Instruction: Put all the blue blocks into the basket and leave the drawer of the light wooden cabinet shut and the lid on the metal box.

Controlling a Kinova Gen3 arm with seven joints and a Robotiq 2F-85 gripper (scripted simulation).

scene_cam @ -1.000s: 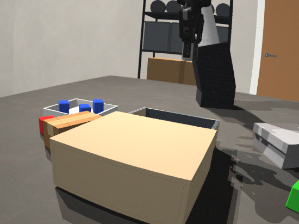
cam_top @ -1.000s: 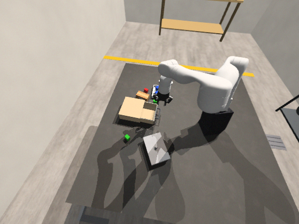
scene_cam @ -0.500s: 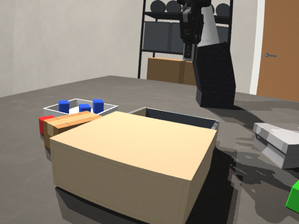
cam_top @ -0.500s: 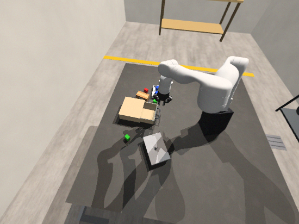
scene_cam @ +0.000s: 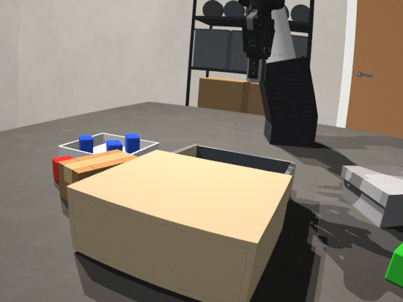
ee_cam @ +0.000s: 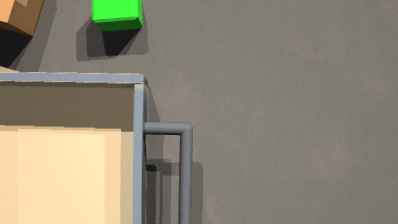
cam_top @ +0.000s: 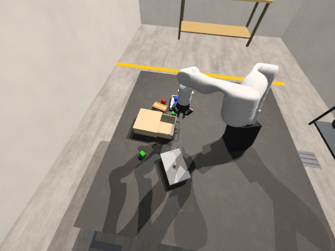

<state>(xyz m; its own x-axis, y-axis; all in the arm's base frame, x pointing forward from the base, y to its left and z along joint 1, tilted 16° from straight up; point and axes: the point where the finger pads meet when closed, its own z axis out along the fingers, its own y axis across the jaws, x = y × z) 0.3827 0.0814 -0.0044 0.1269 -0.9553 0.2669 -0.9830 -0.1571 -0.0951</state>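
The gripper (cam_top: 181, 116) (scene_cam: 254, 80) is raised above the tabletop (cam_top: 228, 196) (scene_cam: 33, 218) (ee_cam: 300, 100), fingers fairly narrow, holding nothing. The drawer (cam_top: 165, 130) (scene_cam: 245, 159) (ee_cam: 139, 165) projects from the light wooden cabinet (cam_top: 147, 120) (scene_cam: 176, 196), leaving open room between its front and the handle bar (cam_top: 178, 127) (ee_cam: 186, 175). One green block (cam_top: 173, 113) (ee_cam: 117, 12) stands near the drawer's side edge, apart from it.

Count: three blue blocks (cam_top: 175, 98) (scene_cam: 86, 144) visible, all inside the walls of the basket (scene_cam: 64, 149); two green blocks, the second (cam_top: 142, 154) (scene_cam: 396, 267) well apart from the basket; one red block (cam_top: 163, 101) (scene_cam: 56, 168) beside one brown box (cam_top: 159, 106) (scene_cam: 99, 163) (ee_cam: 20, 15). One lid (cam_top: 172, 159) (scene_cam: 370, 181) is on the metal box (scene_cam: 390, 214); full seating cannot be confirmed.
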